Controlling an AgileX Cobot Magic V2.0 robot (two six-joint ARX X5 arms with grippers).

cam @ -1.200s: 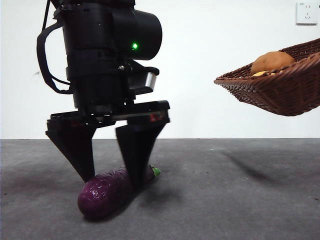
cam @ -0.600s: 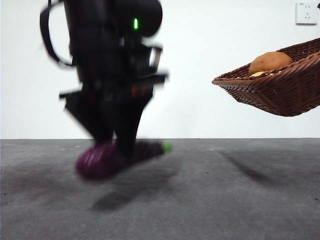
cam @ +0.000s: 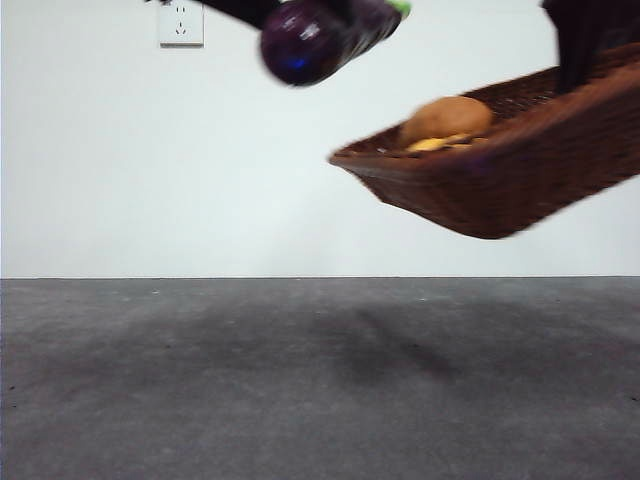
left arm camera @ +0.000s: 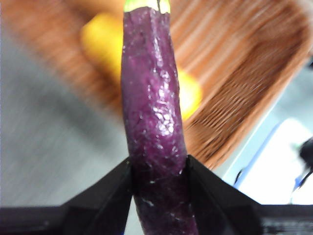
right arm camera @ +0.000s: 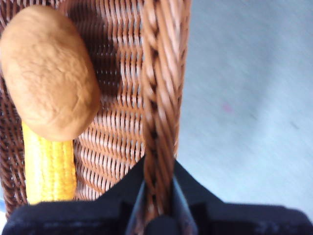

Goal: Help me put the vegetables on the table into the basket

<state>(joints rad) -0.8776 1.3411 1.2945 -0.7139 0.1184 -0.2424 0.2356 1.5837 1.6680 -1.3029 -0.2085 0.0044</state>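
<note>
My left gripper is shut on the dark-purple eggplant and holds it in the air, green stem tip pointing away, over the basket. In the front view the eggplant hangs at the top edge, just left of the basket's near rim. My right gripper is shut on the basket's braided rim and holds the basket tilted, well above the table. The orange-brown potato and the yellow vegetable lie inside the basket, and both show over the rim in the front view, the potato above the yellow vegetable.
A white wall socket is on the wall at the upper left. The basket's shadow falls on the grey table. A dark arm part comes down at the top right onto the basket.
The left gripper closed on the eggplant and lifted it from the table up and to the right, to the top of the view. The basket has shifted left and looks larger.
</note>
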